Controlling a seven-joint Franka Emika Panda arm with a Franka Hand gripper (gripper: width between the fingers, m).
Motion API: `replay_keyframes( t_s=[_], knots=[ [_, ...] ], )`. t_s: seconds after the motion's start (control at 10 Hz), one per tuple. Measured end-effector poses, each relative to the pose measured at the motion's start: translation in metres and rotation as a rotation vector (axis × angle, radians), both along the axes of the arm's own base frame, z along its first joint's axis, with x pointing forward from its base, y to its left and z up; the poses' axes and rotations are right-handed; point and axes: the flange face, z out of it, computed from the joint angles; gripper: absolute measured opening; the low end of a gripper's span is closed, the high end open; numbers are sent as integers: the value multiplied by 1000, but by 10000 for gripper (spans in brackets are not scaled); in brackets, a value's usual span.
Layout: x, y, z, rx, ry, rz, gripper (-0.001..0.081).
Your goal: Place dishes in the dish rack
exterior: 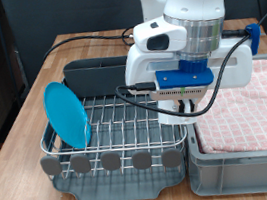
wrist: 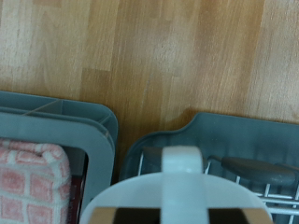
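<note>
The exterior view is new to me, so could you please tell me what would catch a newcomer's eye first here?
The turquoise-blue plate stands on edge in the dish rack at the exterior view's left. The gripper hangs low over the rack's right end, its fingers showing below the hand there. In the wrist view a white mug fills the near foreground, over the gap between the rack and the grey bin with its pink checked cloth.
</note>
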Motion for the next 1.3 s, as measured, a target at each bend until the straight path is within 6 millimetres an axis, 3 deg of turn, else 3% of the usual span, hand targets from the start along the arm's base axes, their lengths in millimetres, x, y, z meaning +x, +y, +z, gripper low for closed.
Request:
replay_keyframes(
  t_s=[0.7,1.0,1.3],
  knots=[
    [27,-7,-8,-13,-44,38,72],
    [40,0,-11,21,-17,42,72],
    [41,5,-16,40,27,23,72]
  ],
)
